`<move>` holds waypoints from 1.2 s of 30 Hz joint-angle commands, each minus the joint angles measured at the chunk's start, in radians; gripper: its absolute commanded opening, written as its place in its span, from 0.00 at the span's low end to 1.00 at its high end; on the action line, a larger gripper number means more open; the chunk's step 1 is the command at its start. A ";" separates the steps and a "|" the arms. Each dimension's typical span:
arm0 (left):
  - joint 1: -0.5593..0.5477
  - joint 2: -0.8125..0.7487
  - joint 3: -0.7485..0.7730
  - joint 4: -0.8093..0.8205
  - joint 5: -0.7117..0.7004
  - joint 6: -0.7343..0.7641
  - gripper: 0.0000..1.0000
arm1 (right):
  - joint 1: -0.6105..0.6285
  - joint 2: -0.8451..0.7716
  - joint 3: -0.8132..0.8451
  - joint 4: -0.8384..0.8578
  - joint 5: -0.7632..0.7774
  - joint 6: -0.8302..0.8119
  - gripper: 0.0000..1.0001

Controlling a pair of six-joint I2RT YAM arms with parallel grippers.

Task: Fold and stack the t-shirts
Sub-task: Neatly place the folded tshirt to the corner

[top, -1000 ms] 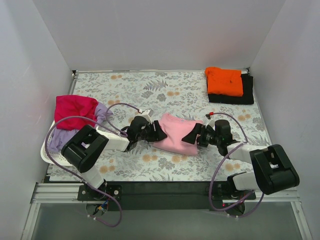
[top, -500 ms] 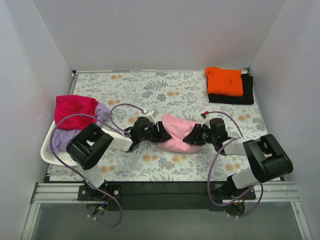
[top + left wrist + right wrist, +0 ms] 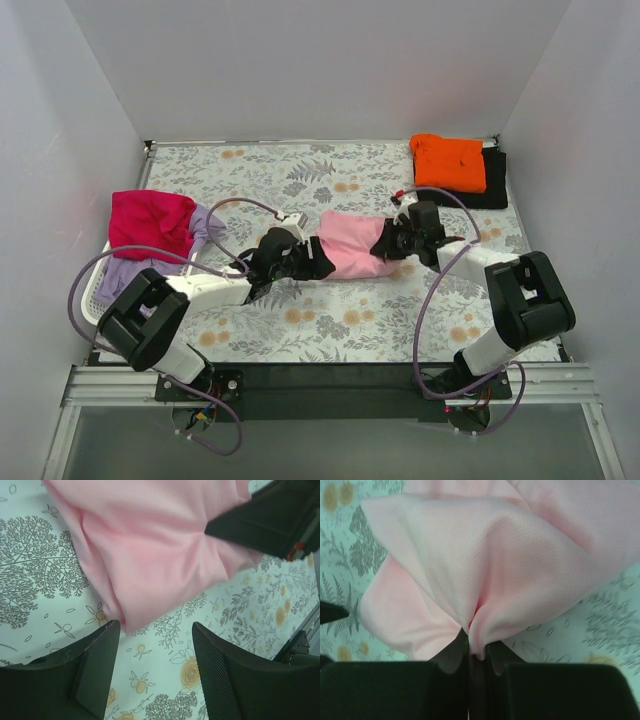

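From above, the soft light-pink cloth t-shirt (image 3: 352,252) is lying bunched on the floral table (image 3: 300,170) between both arms. Left wrist: the left gripper (image 3: 155,630) is standing spread, empty, cloth edge just ahead. Right wrist: the right gripper (image 3: 476,650) is pinching a limp fold; light, floppy cloth probably needs edge grips.

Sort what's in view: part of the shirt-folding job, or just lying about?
Job:
light pink cloth t-shirt, pinched by right pincer
folded orange cloth shirt on black cloth shirt
magenta-red cloth shirt
lavender cloth shirt

Lying about:
white plastic laundry basket
floral-print table cover
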 commanded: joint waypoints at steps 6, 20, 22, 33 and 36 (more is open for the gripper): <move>0.022 -0.220 -0.062 -0.133 -0.091 0.056 0.56 | -0.073 0.117 0.376 -0.291 0.101 -0.244 0.01; 0.106 -0.306 -0.159 -0.122 -0.079 0.050 0.57 | -0.234 0.361 0.928 -0.434 -0.033 -0.419 0.01; 0.111 -0.305 -0.160 -0.125 -0.079 0.050 0.57 | -0.238 0.392 1.031 -0.463 -0.079 -0.428 0.01; 0.131 -0.286 -0.169 -0.142 -0.105 0.041 0.57 | -0.356 0.607 1.416 -0.520 -0.205 -0.451 0.01; 0.135 -0.279 -0.169 -0.144 -0.111 0.035 0.57 | -0.425 0.627 1.462 -0.520 -0.248 -0.483 0.01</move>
